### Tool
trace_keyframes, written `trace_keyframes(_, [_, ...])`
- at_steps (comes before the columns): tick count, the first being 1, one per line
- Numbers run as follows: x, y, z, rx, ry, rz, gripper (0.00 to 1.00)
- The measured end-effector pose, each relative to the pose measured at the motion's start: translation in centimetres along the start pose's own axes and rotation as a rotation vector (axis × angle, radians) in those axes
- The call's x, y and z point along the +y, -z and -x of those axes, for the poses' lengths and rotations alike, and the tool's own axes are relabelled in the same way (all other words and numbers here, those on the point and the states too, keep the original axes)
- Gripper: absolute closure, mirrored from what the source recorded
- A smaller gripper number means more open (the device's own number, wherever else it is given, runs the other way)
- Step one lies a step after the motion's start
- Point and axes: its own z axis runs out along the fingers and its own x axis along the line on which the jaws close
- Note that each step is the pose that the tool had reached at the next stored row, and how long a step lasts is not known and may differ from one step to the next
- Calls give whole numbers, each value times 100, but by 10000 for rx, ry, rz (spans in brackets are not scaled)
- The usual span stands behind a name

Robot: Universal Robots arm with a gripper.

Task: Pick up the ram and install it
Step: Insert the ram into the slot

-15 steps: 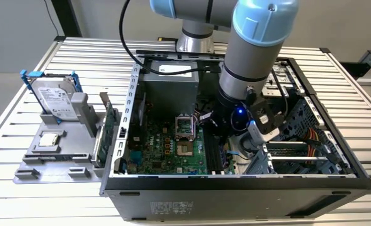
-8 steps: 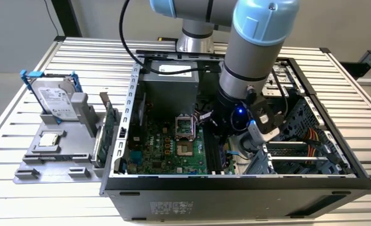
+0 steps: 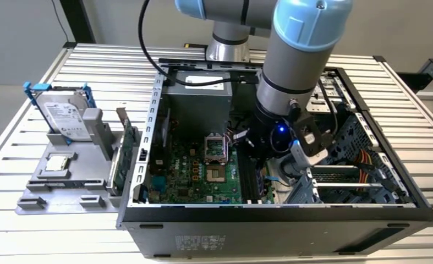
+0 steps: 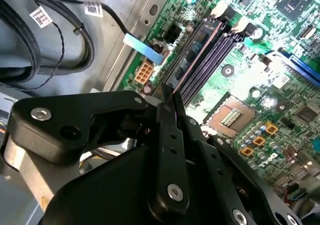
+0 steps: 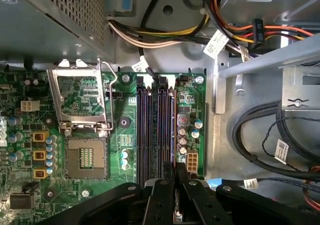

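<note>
We see the pincer [image 4: 170,102] closed on the upright ram [image 4: 168,96], its thin edge poised just above the dark memory slots [image 5: 155,130] of the green motherboard [image 5: 75,195], beside the open processor socket [image 5: 86,157], inside the computer case [image 3: 275,231] on the slatted worktop [image 3: 25,236].

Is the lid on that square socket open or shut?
Open: the metal lid is flipped back and the processor socket lies bare.
</note>
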Motion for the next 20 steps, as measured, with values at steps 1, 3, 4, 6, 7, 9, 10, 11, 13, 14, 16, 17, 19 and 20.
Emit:
trace_keyframes(1, [-4,0,-2,0,0,1,100])
trace_keyframes(3, [-5,0,-16,0,6,-1,100])
trace_keyframes(4, [-5,-3,-21,0,6,0,100])
trace_keyframes(6, [-4,-15,-24,0,6,0,100])
trace_keyframes(7, [-4,-22,-24,0,7,-3,100])
trace_keyframes(9, [-4,-41,-25,0,7,-12,100])
trace_keyframes(10, [-4,-43,-25,0,6,-18,100])
trace_keyframes(11, [-4,-43,-25,1,6,-21,100])
trace_keyframes(13, [-4,-45,-22,0,7,-20,100])
trace_keyframes(14, [-4,-45,-17,0,6,-20,100])
trace_keyframes(16, [-4,-46,-7,0,6,-19,100])
trace_keyframes(17, [-3,-47,-5,-1,5,-16,100])
trace_keyframes(19, [-3,-48,-3,-1,6,-14,100])
trace_keyframes(20, [-3,-48,-3,0,6,-14,100])
